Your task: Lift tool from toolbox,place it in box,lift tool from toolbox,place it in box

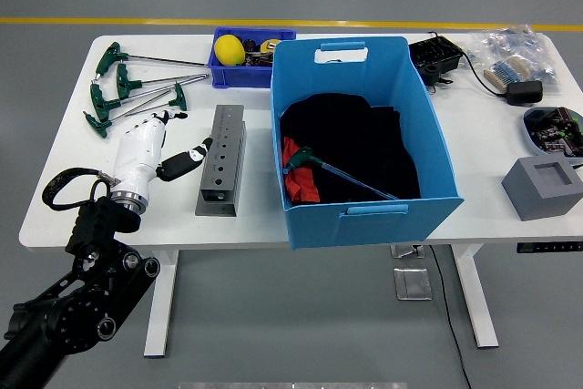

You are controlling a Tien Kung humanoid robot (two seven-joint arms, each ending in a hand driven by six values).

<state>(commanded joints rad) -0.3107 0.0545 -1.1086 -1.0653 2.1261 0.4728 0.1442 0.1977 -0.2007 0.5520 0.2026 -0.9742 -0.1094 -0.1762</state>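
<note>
In the head view, the white bench (pixel 55 198) carried a large blue box (pixel 360 138) near its middle, open at the top. Dark cloth lay in the box with a patch of red at the left, and one green-handled tool (pixel 339 173) lay across that cloth, its thin shaft running toward the box's near right corner. Behind the box's left corner sat a small dark-blue toolbox (pixel 248 54) holding a yellow object (pixel 230 49) and some other small items that were too small to tell apart. On the bench's far left lay a group of green-handled T-wrenches (pixel 127 87), spread out with their shafts pointing right. A grey metal block with a row of holes (pixel 223 159) lay just left of the box, lengthwise toward the near edge.

The left robot hand (pixel 155 152), white with dark fingertips, hung over the bench between the wrenches and the grey block, close to the block's left side. Its fingers were loosely extended and held nothing. The black arm came up from the lower left corner, with a black cable looping beside the wrist.

On the right end stood a grey square holder (pixel 543 188), a round dish of parts (pixel 554 127), a black device (pixel 435 57) and a clear bag (pixel 515 54).
</note>
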